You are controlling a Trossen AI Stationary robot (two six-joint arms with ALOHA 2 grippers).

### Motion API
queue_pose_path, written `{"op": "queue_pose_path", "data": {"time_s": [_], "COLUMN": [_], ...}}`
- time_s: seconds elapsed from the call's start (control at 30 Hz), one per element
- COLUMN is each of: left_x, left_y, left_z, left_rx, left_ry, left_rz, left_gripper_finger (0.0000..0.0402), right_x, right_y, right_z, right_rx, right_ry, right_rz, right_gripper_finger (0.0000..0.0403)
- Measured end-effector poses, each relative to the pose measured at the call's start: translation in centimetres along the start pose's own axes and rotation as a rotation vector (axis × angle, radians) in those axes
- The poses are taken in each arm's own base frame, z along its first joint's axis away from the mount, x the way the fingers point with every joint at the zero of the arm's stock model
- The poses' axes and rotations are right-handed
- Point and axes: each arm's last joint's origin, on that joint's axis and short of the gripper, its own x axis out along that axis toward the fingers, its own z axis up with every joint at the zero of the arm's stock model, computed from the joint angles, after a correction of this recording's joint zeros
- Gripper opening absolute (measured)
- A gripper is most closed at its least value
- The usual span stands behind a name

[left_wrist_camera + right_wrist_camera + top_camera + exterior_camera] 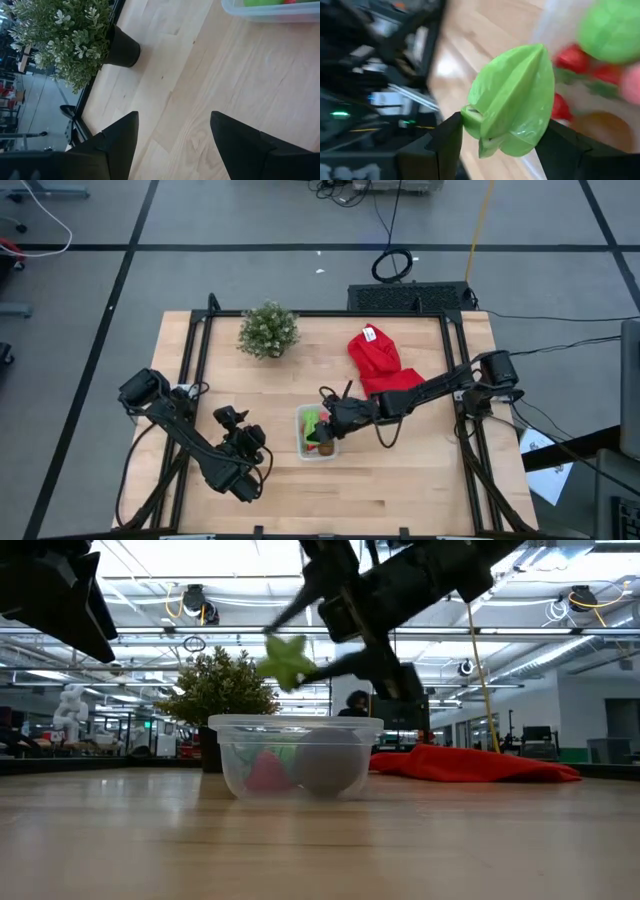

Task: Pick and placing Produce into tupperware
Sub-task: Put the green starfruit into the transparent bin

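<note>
The clear tupperware (316, 446) stands mid-table; in the low view the tupperware (295, 755) holds a red piece and a greyish oval. The right wrist view shows red strawberries (572, 57), a green piece (612, 30), a pink one (631, 85) and a brown oval (600, 130) inside it. My right gripper (322, 423) hovers over the tub, shut on a green star-shaped fruit (287, 660). My left gripper (172, 135) is open above bare wood at the table's near left (232, 418). My right gripper pinches the green star-shaped fruit (515, 105) between its two fingers (445, 140), one on each side of the fruit. The fruit is lifted clear, above the tub's rim and toward its left end.
A bushy potted plant (268, 330) stands at the far left of the table, seen behind the tub in the low view as the plant (225, 690). A red cloth (378, 360) lies far right, under the right arm. Bare wood lies along the near edge.
</note>
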Motion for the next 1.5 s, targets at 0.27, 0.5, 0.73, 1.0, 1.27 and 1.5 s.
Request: {"op": "queue_pose_path", "data": {"time_s": [0.27,0.5,0.73,1.0,1.27,1.5], "left_x": [0.0,0.0,0.0,0.0,0.0,0.0], "left_y": [0.0,0.0,0.0,0.0,0.0,0.0], "left_z": [0.0,0.0,0.0,0.0,0.0,0.0], "left_rx": [-0.004,-0.004,-0.005,-0.004,-0.004,0.001], "left_ry": [0.002,0.003,0.002,0.002,0.002,0.002], "left_rz": [-0.001,-0.001,-0.001,-0.001,-0.001,-0.001], "left_gripper_finger": [0.0253,0.0253,0.0253,0.0253,0.0253,0.0253], "right_x": [-0.2,-0.4,-0.5,-0.6,-0.6,-0.6], "right_y": [-0.5,-1.4,-1.8,-1.8,-1.5,-1.7], "right_z": [-0.4,0.2,1.0,1.6,2.7,2.5], "right_rx": [0.006,0.017,0.035,0.01,-0.007,0.001], "right_ry": [0.045,0.054,0.058,0.052,0.056,0.07], "right_rz": [-0.121,-0.199,-0.211,-0.193,-0.127,-0.146], "right_gripper_finger": [0.021,0.021,0.021,0.021,0.021,0.021]}}
